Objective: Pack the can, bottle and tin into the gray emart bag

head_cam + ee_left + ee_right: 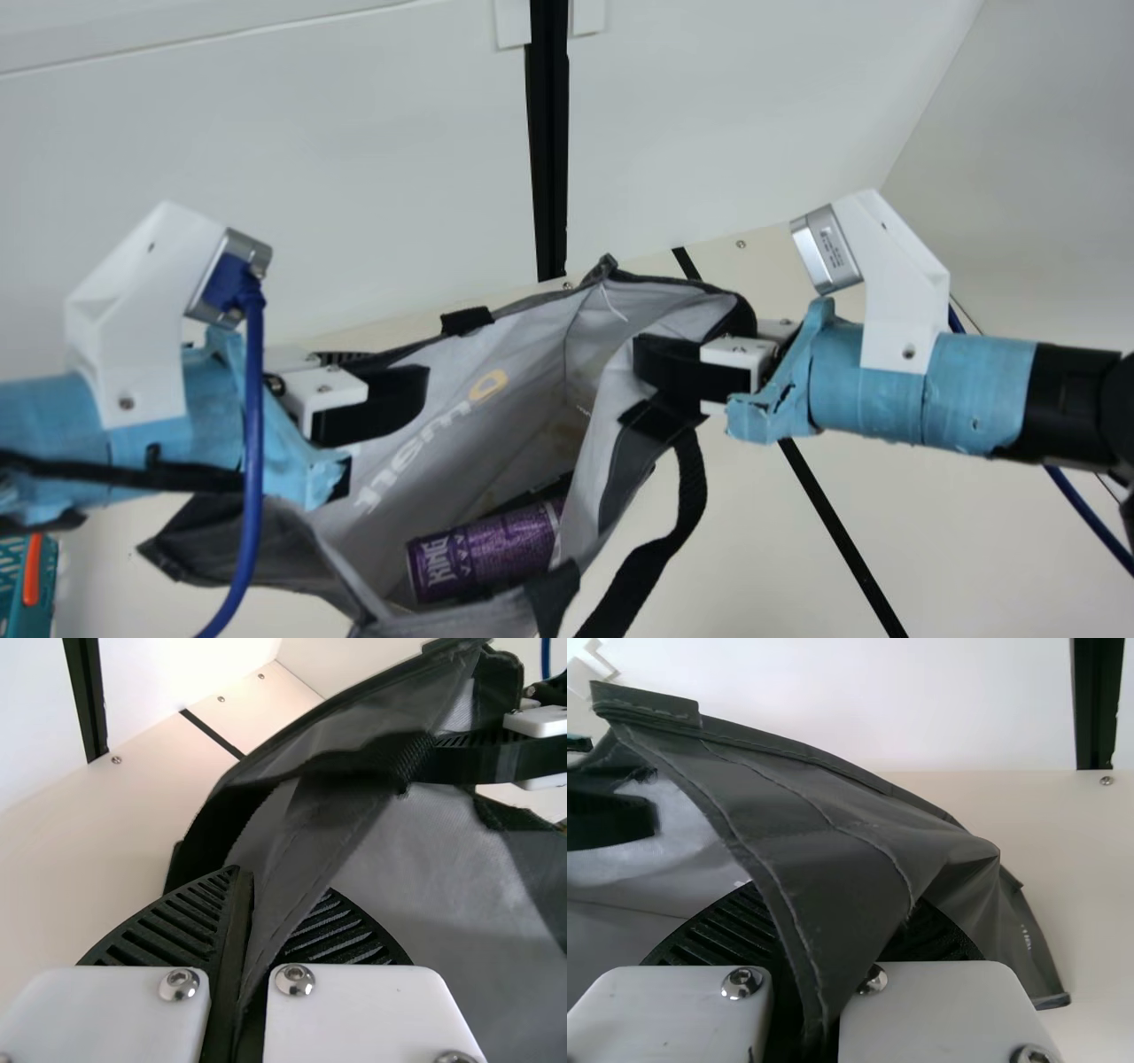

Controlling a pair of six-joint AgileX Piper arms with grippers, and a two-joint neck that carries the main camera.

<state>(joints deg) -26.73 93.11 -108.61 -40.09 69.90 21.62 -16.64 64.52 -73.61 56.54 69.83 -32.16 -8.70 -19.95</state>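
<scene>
Inside the open bag rim (669, 282): can (485, 549).

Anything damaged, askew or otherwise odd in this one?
The blue wrap beside the right end effector looks ragged, with dark gaps. The bag has a crooked mouth, its rim pinched by that and the left end effector. Inside, the purple can lies on its side, probably harmless.

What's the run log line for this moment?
left pincer: gripping gray bag | right pincer: gripping gray bag | purple can: lying inside gray bag
</scene>
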